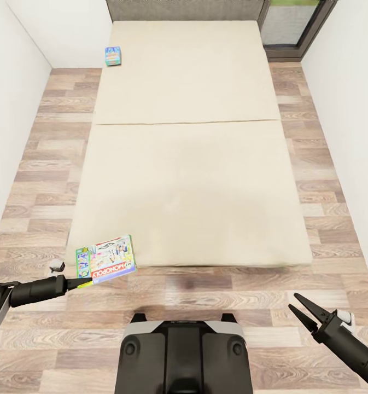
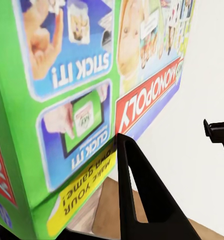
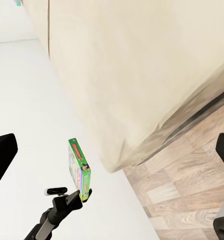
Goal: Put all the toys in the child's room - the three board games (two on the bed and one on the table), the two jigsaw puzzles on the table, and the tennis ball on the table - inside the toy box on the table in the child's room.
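The white-green Monopoly board game (image 1: pixel 106 258) hangs at the bed's near left corner, with my left gripper (image 1: pixel 85 282) shut on its lower edge. In the left wrist view the box (image 2: pixel 77 100) stands close against one black finger (image 2: pixel 141 200). From the right wrist view the box (image 3: pixel 80 173) is seen edge-on, off the mattress, gripped from below by the left gripper (image 3: pixel 84 193). A small blue board game (image 1: pixel 113 56) lies at the far left corner of the bed (image 1: pixel 189 164). My right gripper (image 1: pixel 303 310) is open and holds nothing, low over the floor at the near right.
The beige mattress (image 3: pixel 141 75) takes up most of the room between white walls. Wood-plank floor (image 1: pixel 36 164) runs in strips along both sides and in front of the bed. A dark-framed window (image 1: pixel 293 27) stands at the far right. My base (image 1: pixel 184 355) sits at the foot.
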You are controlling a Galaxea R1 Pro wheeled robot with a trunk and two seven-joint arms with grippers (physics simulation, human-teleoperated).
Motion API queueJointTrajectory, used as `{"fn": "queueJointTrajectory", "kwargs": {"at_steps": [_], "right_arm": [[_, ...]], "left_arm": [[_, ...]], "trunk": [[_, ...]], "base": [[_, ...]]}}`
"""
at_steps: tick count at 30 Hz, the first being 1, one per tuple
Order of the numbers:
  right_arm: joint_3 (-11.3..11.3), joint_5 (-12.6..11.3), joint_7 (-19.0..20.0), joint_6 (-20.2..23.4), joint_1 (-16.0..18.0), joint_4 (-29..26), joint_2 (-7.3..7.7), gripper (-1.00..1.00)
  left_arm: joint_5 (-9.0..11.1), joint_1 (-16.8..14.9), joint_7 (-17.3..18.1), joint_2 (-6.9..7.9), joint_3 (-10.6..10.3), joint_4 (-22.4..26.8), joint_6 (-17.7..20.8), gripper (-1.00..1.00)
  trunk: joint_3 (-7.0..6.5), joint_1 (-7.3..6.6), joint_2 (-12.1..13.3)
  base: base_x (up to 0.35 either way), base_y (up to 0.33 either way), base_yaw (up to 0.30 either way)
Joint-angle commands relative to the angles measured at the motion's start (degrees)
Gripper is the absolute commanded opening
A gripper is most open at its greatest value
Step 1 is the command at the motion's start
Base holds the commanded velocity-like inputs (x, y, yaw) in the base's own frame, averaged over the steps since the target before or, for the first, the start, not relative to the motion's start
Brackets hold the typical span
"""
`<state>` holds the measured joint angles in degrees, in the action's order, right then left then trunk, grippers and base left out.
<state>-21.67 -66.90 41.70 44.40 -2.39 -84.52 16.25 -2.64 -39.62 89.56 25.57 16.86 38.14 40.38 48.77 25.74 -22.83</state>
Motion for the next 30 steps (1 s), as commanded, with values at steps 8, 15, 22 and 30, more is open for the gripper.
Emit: {"fn": "queueJointTrajectory", "kwargs": {"at_steps": [8, 15, 22, 30], "right_arm": [[-0.12, -0.24, -0.04, 0.34, 0.02, -0.06, 0.01, 1.0], [-0.11, -0.24, -0.04, 0.34, 0.02, -0.04, 0.01, 1.0], [-0.12, -0.24, -0.04, 0.34, 0.02, -0.03, 0.01, 1.0], [-0.05, -0.24, -0.04, 0.34, 0.02, 0.04, 0.01, 1.0]], "left_arm": [[-0.27, -0.02, 0.44, -0.08, 0.08, 0.01, 0.49, -1.0], [-0.26, -0.02, 0.44, -0.07, 0.1, 0.01, 0.47, -1.0], [-0.26, -0.02, 0.44, -0.12, 0.1, 0.01, 0.49, -1.0], [-0.26, -0.02, 0.44, -0.13, 0.1, 0.01, 0.49, -1.0]], "trunk": [[-0.71, 0.04, -0.08], [-1.38, 0.04, -0.08], [-2.05, 0.04, -0.08], [-2.81, 0.04, -0.08]], "base": [[0.0, 0.0, 0.0], [0.0, 0.0, 0.0], [0.0, 0.0, 0.0], [0.0, 0.0, 0.0]]}}
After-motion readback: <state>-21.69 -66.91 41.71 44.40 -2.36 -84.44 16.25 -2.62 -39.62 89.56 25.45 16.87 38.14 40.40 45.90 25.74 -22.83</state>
